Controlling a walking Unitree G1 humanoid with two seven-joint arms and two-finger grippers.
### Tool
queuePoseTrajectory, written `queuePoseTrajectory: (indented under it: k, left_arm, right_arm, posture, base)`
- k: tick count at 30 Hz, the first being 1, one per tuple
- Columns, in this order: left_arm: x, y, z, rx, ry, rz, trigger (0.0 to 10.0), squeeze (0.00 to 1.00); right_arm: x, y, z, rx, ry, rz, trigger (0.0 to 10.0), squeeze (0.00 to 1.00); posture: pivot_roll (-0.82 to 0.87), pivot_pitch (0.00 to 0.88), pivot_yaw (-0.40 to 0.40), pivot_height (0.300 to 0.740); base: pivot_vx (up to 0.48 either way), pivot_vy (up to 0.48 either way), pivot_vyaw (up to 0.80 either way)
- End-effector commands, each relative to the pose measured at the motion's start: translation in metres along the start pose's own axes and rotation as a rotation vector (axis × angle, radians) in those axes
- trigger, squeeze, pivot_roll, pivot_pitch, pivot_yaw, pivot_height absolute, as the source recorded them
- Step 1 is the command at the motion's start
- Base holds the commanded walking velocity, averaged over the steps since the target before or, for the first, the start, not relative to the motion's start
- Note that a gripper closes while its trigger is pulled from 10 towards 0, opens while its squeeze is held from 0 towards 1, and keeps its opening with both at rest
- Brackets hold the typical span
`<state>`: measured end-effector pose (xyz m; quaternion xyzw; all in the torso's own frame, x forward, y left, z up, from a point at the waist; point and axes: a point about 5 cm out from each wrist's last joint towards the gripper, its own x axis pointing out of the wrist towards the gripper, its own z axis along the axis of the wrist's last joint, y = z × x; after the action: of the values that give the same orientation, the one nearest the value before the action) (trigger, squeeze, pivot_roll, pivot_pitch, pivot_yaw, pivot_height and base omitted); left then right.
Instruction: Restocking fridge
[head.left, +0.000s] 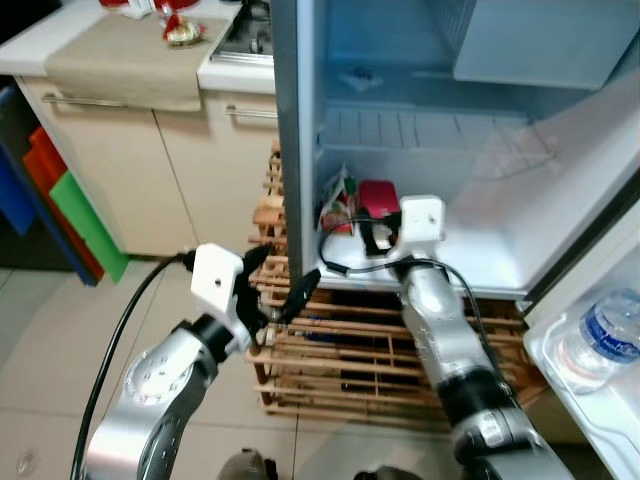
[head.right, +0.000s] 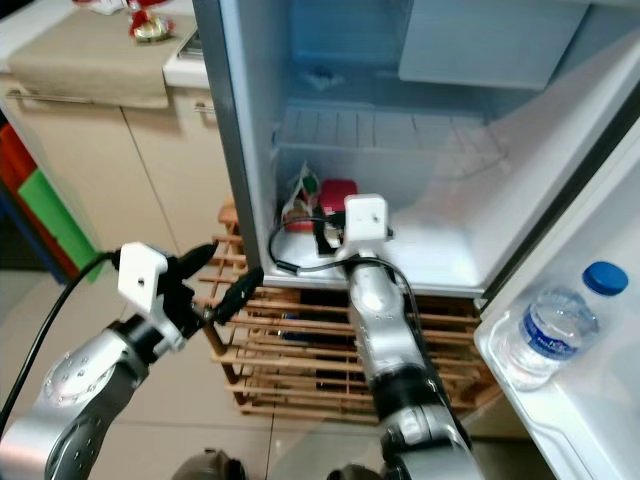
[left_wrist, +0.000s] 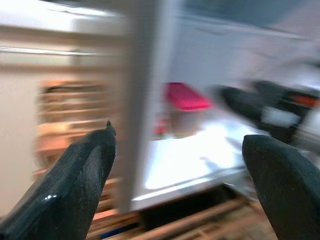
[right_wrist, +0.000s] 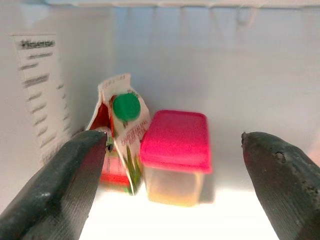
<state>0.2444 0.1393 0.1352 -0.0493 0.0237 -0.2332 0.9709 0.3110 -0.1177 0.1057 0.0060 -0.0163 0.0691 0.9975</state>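
fridge (head.left: 480, 250) shelf holds carton (right_wrist: 122, 150) beside pink-lidded container (right_wrist: 176, 155); right gripper (right_wrist: 175, 165) and left gripper (head.left: 275, 285) fingers apart.

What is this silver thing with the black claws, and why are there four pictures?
It's a robot putting food into a fridge. Two pictures come from cameras on its head, looking down at its silver arms. The other two come from cameras on its wrists, looking along the black fingers. The right gripper is inside the fridge, open and holding nothing, facing a carton beside a pink-lidded tub. The left gripper is moving, open, by the fridge's edge. A water bottle stands in the door shelf.
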Motion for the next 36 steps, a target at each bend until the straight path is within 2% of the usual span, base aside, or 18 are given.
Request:
queuePoseTrajectory:
  k: [1, 2, 3, 4, 5, 7, 8, 9, 10, 12, 14, 18, 28, 36]
  left_arm:
    - [0.002, 0.013, -0.001, 0.033, 0.008, 0.125, 10.0, 0.00]
    - [0.002, 0.016, -0.002, 0.036, 0.010, 0.174, 10.0, 0.00]
    - [0.002, 0.016, -0.002, 0.036, 0.010, 0.174, 10.0, 0.00]
    - [0.000, 0.024, -0.002, 0.068, 0.007, 0.293, 10.0, 0.00]
    - [-0.001, 0.026, 0.000, 0.085, -0.005, 0.327, 10.0, 0.00]
    - [0.000, 0.024, 0.006, 0.163, -0.029, 0.336, 10.0, 0.00]
    - [0.002, 0.021, 0.010, 0.196, -0.052, 0.320, 10.0, 0.00]
    - [0.005, 0.020, 0.014, 0.207, -0.068, 0.307, 10.0, 0.00]
    - [0.008, 0.020, 0.016, 0.226, -0.084, 0.309, 10.0, 0.00]
    - [0.012, 0.021, 0.019, 0.232, -0.100, 0.316, 10.0, 0.00]
    - [0.017, 0.023, 0.019, 0.212, -0.103, 0.319, 10.0, 0.00]
    - [0.027, 0.021, 0.024, 0.210, -0.119, 0.302, 10.0, 0.00]
    - [0.030, 0.022, 0.022, 0.186, -0.129, 0.322, 10.0, 0.00]
    - [0.032, 0.023, 0.022, 0.182, -0.132, 0.329, 10.0, 0.00]
  right_arm:
    - [-0.012, -0.010, 0.016, -0.009, -0.088, 0.006, 10.0, 1.00]
    - [-0.021, -0.018, 0.017, -0.030, -0.118, -0.012, 10.0, 1.00]
    - [-0.021, -0.018, 0.017, -0.030, -0.118, -0.012, 10.0, 1.00]
    - [-0.041, -0.037, 0.013, -0.056, -0.115, -0.070, 10.0, 1.00]
    - [-0.051, -0.045, 0.009, -0.070, -0.098, -0.105, 10.0, 1.00]
    - [-0.065, -0.059, 0.001, -0.083, -0.063, -0.169, 10.0, 1.00]
    - [-0.072, -0.066, 0.000, -0.112, -0.052, -0.222, 10.0, 0.93]
    - [-0.075, -0.070, -0.001, -0.111, -0.044, -0.250, 10.0, 0.54]
    - [-0.077, -0.071, -0.001, -0.103, -0.031, -0.260, 10.0, 0.00]
    - [-0.076, -0.071, -0.001, -0.081, -0.016, -0.266, 10.0, 0.00]
    - [-0.070, -0.068, 0.001, -0.066, -0.019, -0.260, 10.0, 0.00]
    - [-0.054, -0.054, 0.004, -0.044, -0.012, -0.171, 10.0, 0.00]
    - [-0.042, -0.043, 0.003, -0.031, 0.023, -0.117, 10.0, 0.00]
    - [-0.044, -0.043, 0.002, -0.043, 0.037, -0.105, 10.0, 0.00]
  posture:
    - [0.03, 0.000, -0.005, 0.740]
    - [0.02, 0.000, -0.001, 0.740]
    - [0.02, 0.000, -0.001, 0.740]
    - [0.00, 0.000, 0.006, 0.740]
    - [-0.01, 0.000, 0.007, 0.740]
    - [-0.01, 0.000, 0.009, 0.740]
    - [-0.02, 0.000, 0.014, 0.740]
    - [-0.02, 0.000, 0.021, 0.740]
    - [-0.02, 0.000, 0.029, 0.740]
    - [-0.03, 0.000, 0.032, 0.740]
    - [-0.03, 0.000, 0.040, 0.740]
    - [-0.02, 0.000, 0.039, 0.740]
    - [-0.01, 0.000, 0.024, 0.740]
    - [-0.01, 0.000, 0.021, 0.740]
  base:
    - [0.000, 0.000, 0.00]
    - [0.000, 0.000, 0.00]
    - [0.000, 0.000, 0.00]
    - [0.000, 0.000, 0.00]
    - [0.000, 0.000, 0.00]
    - [0.000, 0.000, 0.00]
    - [0.000, 0.000, 0.00]
    - [0.000, 0.000, 0.00]
    - [0.000, 0.000, 0.00]
    - [0.000, 0.000, 0.00]
    - [0.000, 0.000, 0.00]
    - [-0.068, 0.000, 0.00]
    - [-0.418, 0.000, 0.00]
    - [-0.334, 0.000, 0.00]
